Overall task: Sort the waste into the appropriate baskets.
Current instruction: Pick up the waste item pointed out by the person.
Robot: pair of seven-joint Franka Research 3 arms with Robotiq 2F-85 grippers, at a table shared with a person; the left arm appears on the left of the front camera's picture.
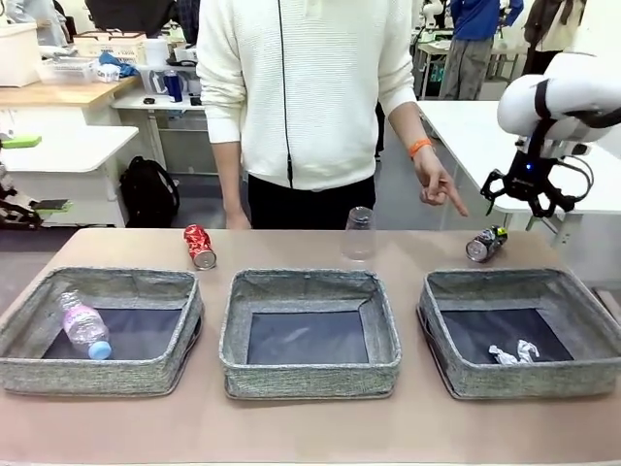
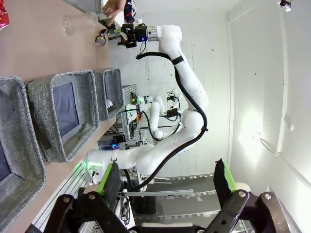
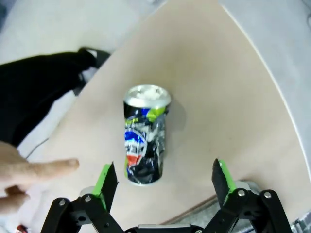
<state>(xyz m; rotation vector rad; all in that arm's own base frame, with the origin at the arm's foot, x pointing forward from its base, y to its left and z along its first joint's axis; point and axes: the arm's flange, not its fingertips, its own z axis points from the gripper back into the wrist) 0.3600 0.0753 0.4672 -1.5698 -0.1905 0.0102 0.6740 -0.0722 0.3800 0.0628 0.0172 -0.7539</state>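
Note:
A dark blue-black can (image 1: 485, 244) lies on the table behind the right basket (image 1: 543, 381). My right gripper (image 1: 530, 194) hangs open above and just right of it. In the right wrist view the dented can (image 3: 145, 136) lies ahead of the open right gripper (image 3: 165, 177), apart from both fingers. A person's hand (image 1: 439, 186) points a finger (image 3: 46, 170) at the can. A crushed red can (image 1: 200, 246) and a clear cup (image 1: 359, 233) rest on the table's far side. The bottle (image 1: 85, 327) lies in the left basket (image 1: 97, 376), white scraps (image 1: 514, 353) in the right one. My left gripper (image 2: 167, 182) is open and holds nothing.
The middle basket (image 1: 310, 381) holds nothing. A person in a white sweater (image 1: 309, 87) stands at the far edge. The left wrist view looks sideways along the table past the baskets (image 2: 63, 114) to the right arm (image 2: 184, 77).

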